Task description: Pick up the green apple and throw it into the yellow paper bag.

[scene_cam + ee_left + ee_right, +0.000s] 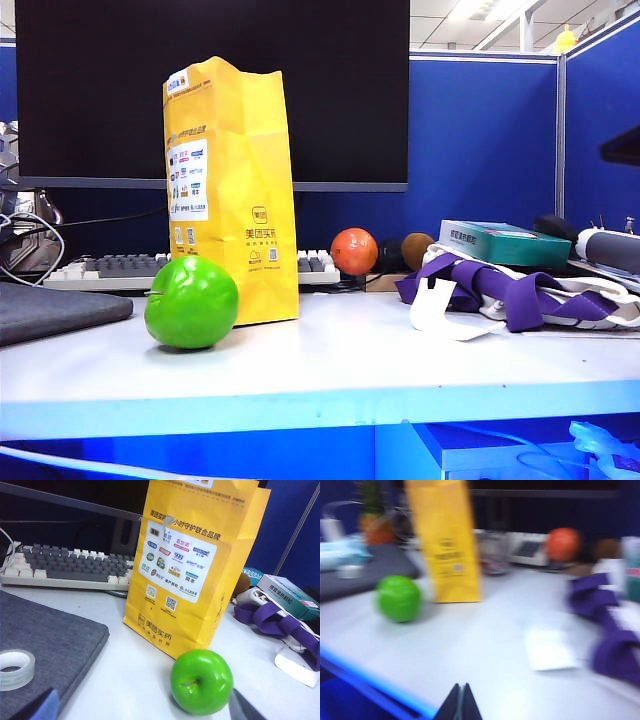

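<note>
Exterior view: green apple (191, 302), glossy, lime-coloured, slightly lumpy, stem seen sideways, is set on the white table (330, 365) close to the front left corner of the yellow paper bag (235, 190), which stands upright, creased and labelled. Left gripper (145, 715) is held open near the apple. Right gripper (460, 702) is seen closed, empty, well apart from the bag.

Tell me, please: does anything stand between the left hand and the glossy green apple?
Nothing visible does. In the left wrist view, the open left hand has only bare white table before the glossy green apple, which sits beside the tall yellow paper bag.
</note>
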Controlling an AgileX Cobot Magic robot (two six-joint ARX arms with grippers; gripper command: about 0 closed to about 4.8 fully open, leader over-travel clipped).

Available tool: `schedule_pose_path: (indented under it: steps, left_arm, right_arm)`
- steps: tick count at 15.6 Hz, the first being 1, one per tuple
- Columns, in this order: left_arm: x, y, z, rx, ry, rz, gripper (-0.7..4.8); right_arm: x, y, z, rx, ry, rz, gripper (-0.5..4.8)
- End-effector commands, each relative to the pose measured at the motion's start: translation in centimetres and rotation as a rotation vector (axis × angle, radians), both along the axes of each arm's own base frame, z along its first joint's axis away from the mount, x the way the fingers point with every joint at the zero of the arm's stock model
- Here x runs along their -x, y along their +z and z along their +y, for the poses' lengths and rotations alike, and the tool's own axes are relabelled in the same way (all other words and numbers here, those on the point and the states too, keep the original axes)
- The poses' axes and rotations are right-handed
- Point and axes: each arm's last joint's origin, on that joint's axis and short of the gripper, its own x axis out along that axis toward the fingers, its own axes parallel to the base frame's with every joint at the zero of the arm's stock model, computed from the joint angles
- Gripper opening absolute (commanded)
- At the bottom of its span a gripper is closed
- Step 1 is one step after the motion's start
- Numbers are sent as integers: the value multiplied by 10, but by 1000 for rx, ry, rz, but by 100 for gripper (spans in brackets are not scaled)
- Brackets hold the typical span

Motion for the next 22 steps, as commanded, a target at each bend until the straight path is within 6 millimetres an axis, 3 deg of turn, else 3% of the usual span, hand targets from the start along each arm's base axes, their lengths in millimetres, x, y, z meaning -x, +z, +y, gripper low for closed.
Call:
schedule_pose_path:
  steps: [1,9,17,20,22]
  left_arm:
    - [2,7,-1,0,-26,-26,479]
    - [14,48,0,4,-31,-115,479]
    - [17,55,0,29,-35,-96,479]
    - [17,56,-1,45,-80,-81,479]
    - [14,73,-2,7,-97,-18,479]
  right_arm:
    - [1,-1,2,-17,99,1,-1]
    - [1,4,2,-37,72,-50,-1]
    - [1,7,2,-56,67,-66,-1]
    - [0,9,0,-179,6,-5,8]
    - [0,19,-2,-278,-52,-65,212]
